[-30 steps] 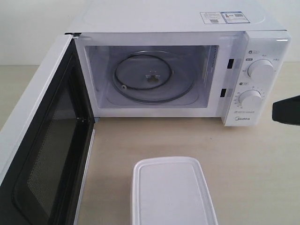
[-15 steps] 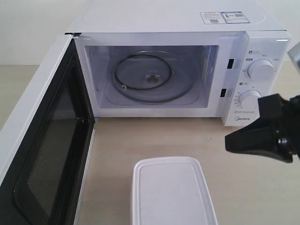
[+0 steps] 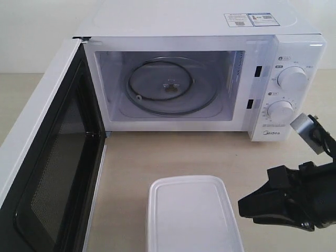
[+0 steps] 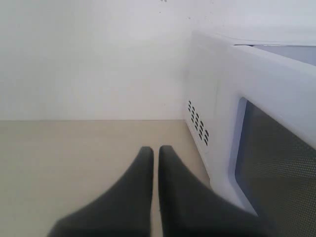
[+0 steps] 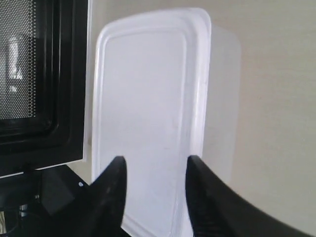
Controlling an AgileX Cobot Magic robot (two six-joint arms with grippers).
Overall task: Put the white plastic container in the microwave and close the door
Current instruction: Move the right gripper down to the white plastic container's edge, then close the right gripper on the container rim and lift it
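The microwave [image 3: 178,43] reads "Midea" beneath its lower dial [image 3: 280,111]; the print on the top stickers [image 3: 251,19] is too small to read.

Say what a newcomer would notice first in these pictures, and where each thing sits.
The white microwave at the back of the table draws the eye first, its door standing wide open to the left so the bare glass turntable shows inside. In front of it on the table lies the white plastic container, lid on. The open black right tool points at the container from the right, close beside it.
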